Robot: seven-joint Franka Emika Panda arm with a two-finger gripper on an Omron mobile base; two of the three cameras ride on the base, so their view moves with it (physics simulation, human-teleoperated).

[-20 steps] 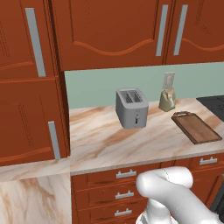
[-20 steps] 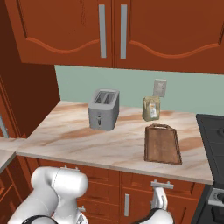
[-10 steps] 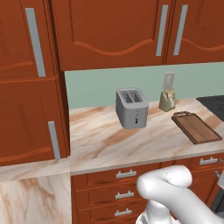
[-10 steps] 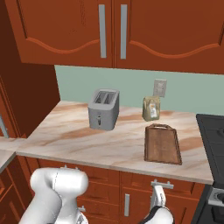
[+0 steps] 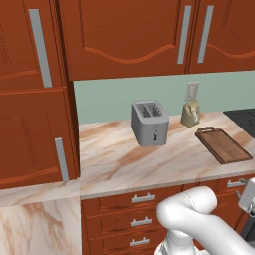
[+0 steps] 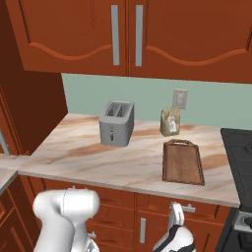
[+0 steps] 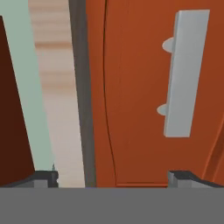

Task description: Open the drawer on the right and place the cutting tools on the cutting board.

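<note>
Nearest, low before the cabinets: two-finger gripper [image 7: 113,176], dark square tips standing wide apart, nothing between them. Facing it, a smooth reddish-brown wooden drawer front [image 7: 135,96] with a flat silver bar pull [image 7: 183,72] on two round posts; the view is rolled, so the bar runs upright. Front's far edge cut off.
Next: pink-veined marble counter [image 5: 124,164], polished, rounded front lip.
On it, right: dark brown rectangular wooden cutting board [image 6: 182,161], raised rim, small handle loop at the far end, bare. Cutting tools hidden.
Left of board, well apart: grey boxy two-slot toaster [image 6: 117,123].
Behind board, near the pale green wall: small tan paper bag [image 6: 170,122], label unreadable.
Change from half a second earlier: counter items unmoved; white gripper body in the right base view risen slightly toward the drawer pull.
</note>
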